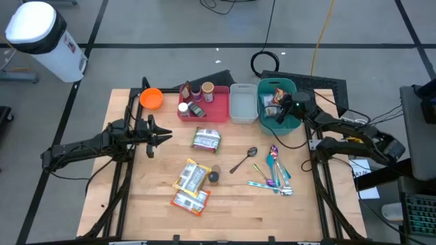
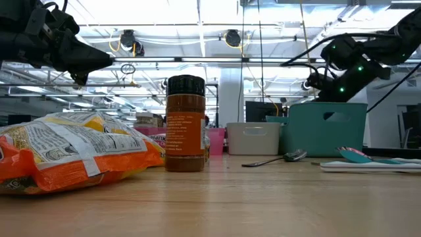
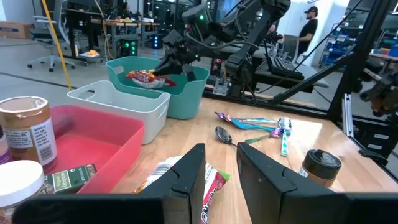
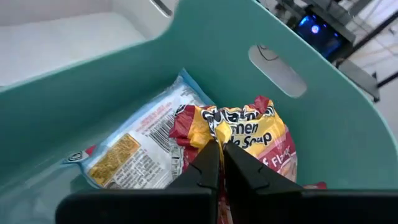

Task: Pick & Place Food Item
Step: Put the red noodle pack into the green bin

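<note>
A red-and-yellow soup packet (image 4: 249,134) sits inside the teal bin (image 1: 262,102) at the table's far right, with my right gripper (image 4: 219,144) shut on it. A white-and-blue packet (image 4: 134,152) lies in the bin beside and partly under it. In the left wrist view the soup packet (image 3: 146,78) shows at about the height of the bin's rim, under the right gripper (image 3: 166,67). My left gripper (image 1: 160,136) waits open at the table's left, level, with nothing between its fingers (image 3: 186,177). My right gripper pinches the soup packet's crumpled top edge (image 4: 219,132) between its two fingers. The fingers slant down into the bin from the table's right side. The packet spreads out below the fingertips inside the bin. Whether its lower end rests on the other packet I cannot tell.
Three more food packets (image 1: 206,139) (image 1: 191,177) (image 1: 189,201) and a dark-lidded spice jar (image 1: 214,177) lie mid-table. A spoon (image 1: 244,160) and coloured cutlery (image 1: 276,173) lie near the right. A white bin (image 1: 243,103), a red bin (image 1: 204,105) with jars and an orange bowl (image 1: 151,99) line the far edge.
</note>
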### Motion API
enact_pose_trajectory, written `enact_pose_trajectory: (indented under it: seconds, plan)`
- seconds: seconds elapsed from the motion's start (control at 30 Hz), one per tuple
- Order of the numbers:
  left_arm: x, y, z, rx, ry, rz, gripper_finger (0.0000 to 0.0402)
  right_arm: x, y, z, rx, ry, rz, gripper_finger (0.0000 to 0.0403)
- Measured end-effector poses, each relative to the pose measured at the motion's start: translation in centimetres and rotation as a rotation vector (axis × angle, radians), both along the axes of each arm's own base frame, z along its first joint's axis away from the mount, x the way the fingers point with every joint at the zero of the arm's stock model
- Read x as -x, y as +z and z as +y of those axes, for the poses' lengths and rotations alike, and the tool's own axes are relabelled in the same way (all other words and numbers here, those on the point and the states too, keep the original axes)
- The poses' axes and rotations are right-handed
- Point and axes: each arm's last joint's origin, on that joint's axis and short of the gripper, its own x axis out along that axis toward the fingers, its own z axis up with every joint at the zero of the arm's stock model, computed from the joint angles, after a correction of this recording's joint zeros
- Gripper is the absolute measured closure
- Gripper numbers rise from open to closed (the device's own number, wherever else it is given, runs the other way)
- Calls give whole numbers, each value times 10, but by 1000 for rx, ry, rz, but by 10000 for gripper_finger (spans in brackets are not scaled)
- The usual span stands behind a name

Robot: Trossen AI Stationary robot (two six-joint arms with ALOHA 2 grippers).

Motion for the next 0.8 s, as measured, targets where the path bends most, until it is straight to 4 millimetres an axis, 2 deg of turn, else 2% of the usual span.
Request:
enact_pose_trajectory:
  seconds: [0.37,0.53,0.8]
  plan:
    - [0,0,0,0,0,0,304,4,-3,-1,-21,-71,-31,377]
    - [0,0,0,1,0,0,304,3,-2,-1,-21,-69,-39,343]
    - [0,0,0,1,0,0,304,-1,4,-2,-3,-89,-153,278]
